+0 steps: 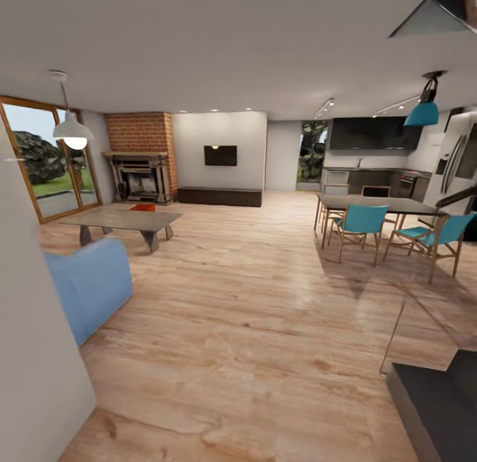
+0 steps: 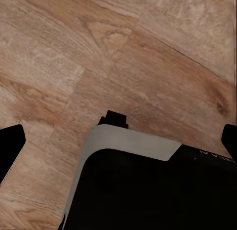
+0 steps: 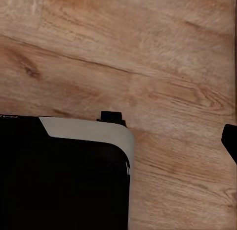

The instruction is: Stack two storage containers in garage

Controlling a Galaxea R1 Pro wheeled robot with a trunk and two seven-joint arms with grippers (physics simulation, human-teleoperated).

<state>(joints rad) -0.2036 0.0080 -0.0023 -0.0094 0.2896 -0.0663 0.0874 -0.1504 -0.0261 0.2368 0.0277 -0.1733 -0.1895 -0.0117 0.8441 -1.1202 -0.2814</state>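
Storage containers (image 1: 142, 208) show as a red patch behind the far low desk (image 1: 122, 218), beside the brick fireplace (image 1: 140, 157). Wide wood floor (image 1: 252, 303) lies open between the blue sofa (image 1: 89, 286) and the dining chairs (image 1: 361, 225). Both grippers are open and empty.

A grey coffee table (image 1: 122, 220) stood in front of the brick fireplace (image 1: 140, 159). A blue sofa (image 1: 89, 284) sat nearer than the table. Teal chairs (image 1: 361, 225) ringed a dining table (image 1: 377, 204), well apart from the fireplace.

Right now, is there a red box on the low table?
No, an orange-red storage container sits behind the low table.
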